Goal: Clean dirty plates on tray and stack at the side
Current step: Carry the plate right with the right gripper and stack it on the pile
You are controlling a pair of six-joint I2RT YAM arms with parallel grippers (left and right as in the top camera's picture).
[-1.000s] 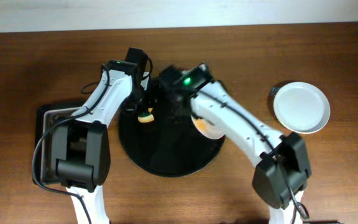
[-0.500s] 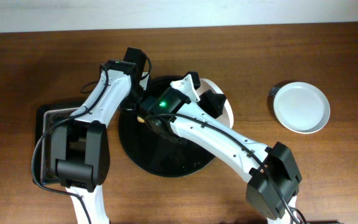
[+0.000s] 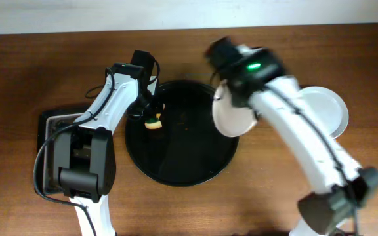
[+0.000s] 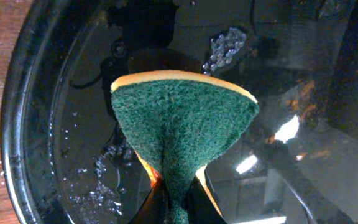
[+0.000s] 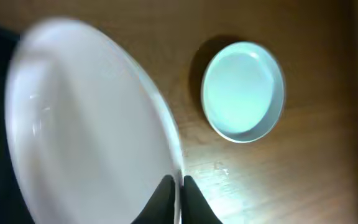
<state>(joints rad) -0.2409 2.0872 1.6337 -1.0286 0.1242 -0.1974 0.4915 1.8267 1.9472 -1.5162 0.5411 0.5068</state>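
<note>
While the right hand (image 5: 176, 194) grips its rim, the plate (image 5: 86, 124) hangs — tilted.

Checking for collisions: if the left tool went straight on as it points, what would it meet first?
Probably the wet floor of the black tray, with the sponge it grips touching before the left tool itself; the gap is hard to judge.

- tray (image 4: 17, 124): black, high gloss, mirror-like, beaded with water drops.
- sponge (image 4: 182, 124): coarse green scouring fibre, matt and rough, over a yellow-orange foam layer.
- tilted plate (image 5: 86, 124): white, smooth, faint sheen; blurred.
- flat plate (image 5: 244, 90): white, smooth, glossy.
- table (image 3: 44, 65): brown wood, fine grain, satin finish.
- arm shells (image 3: 113, 101): smooth white plastic; joints matt black.
</note>
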